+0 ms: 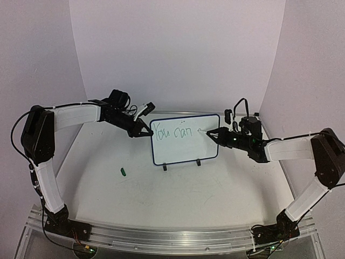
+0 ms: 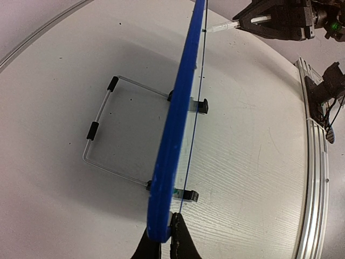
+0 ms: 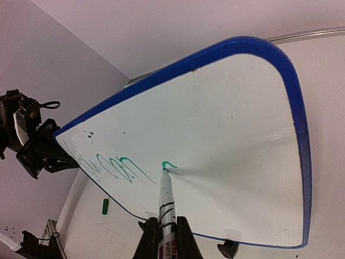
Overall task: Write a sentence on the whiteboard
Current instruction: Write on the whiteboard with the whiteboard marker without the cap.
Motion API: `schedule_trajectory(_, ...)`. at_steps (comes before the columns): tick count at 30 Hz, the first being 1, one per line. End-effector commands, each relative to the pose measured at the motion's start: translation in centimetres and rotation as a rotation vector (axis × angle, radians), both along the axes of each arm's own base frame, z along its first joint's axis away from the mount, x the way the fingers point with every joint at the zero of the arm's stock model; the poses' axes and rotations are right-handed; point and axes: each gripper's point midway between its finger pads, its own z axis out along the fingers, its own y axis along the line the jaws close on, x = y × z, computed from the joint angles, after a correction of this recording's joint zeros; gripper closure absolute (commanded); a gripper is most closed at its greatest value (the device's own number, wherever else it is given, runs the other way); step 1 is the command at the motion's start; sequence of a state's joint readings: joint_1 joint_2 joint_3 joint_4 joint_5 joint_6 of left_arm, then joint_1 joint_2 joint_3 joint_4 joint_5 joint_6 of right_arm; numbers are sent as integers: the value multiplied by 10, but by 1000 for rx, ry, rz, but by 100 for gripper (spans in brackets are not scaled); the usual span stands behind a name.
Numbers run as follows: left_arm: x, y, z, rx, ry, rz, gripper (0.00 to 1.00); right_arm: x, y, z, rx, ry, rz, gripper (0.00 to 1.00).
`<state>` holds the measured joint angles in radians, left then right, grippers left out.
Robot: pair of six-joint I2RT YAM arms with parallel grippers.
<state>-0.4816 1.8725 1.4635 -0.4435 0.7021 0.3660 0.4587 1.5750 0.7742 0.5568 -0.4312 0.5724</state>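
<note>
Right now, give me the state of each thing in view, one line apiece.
whiteboard, standing upright, left edge clamped
sentence, unfinished, reads "You can"
marker, uncapped, tip on the whiteboard
green cap, off the marker, lying loose
left gripper, shut on the whiteboard
right gripper, shut on the marker

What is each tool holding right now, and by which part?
Left tool grips the whiteboard by its left frame edge. Right tool grips the marker by its barrel, tip on the board.
</note>
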Motion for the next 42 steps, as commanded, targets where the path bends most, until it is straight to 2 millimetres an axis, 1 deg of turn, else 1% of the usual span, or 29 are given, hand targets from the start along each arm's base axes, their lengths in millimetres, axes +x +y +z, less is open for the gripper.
schedule_trajectory(1, 16, 19, -11, 108, -79, 68, 100, 6, -2, 1, -2, -22, -9, 100)
schedule_trajectory(6, 17, 19, -12, 108, -80, 68, 100, 3, -8, -5, -18, -9, -39, 100)
schedule_trajectory(14, 17, 19, -11, 107, -80, 68, 100, 6, -13, 0, -34, -17, -67, 100)
schedule_trajectory(17, 17, 19, -11, 107, -79, 68, 100, 8, -14, 7, -29, -33, -76, 100)
schedule_trajectory(23, 17, 19, -11, 107, -80, 67, 100, 11, -15, 29, -13, -75, -88, 100)
schedule_trajectory(35, 17, 19, -11, 104, -79, 65, 100, 20, -14, 62, 7, -149, -104, 100)
schedule_trajectory(39, 17, 19, -11, 104, -79, 65, 100, 22, -14, 66, 8, -158, -105, 100)
schedule_trajectory(42, 17, 19, -11, 104, -79, 66, 100, 22, -14, 60, 2, -145, -102, 100)
